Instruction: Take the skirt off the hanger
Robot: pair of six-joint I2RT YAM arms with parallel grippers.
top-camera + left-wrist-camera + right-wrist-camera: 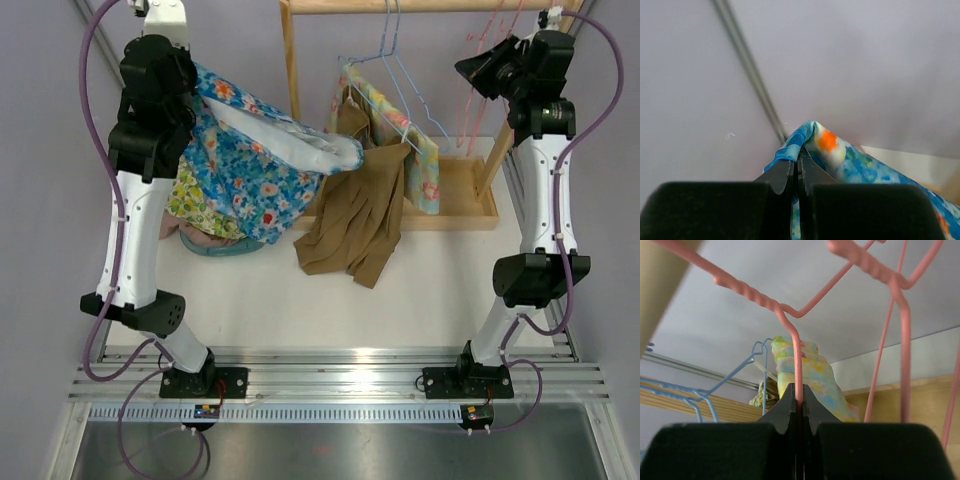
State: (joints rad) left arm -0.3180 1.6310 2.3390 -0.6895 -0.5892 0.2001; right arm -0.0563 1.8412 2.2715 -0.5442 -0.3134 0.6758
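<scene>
At the far left, the left gripper (797, 159) is pinched on a fold of the blue floral skirt (250, 165), which drapes from it to the left of the wooden rack (291, 60). Far right, the right gripper (799, 396) clamps a pink hanger (796, 355) wire.

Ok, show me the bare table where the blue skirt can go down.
Barest: the white table strip between the brown garment and the near rail, widening rightward in front of the wooden rack base. Crowded: back left, where the clothes pile sits under the held blue skirt, and around the hanging garments.
</scene>
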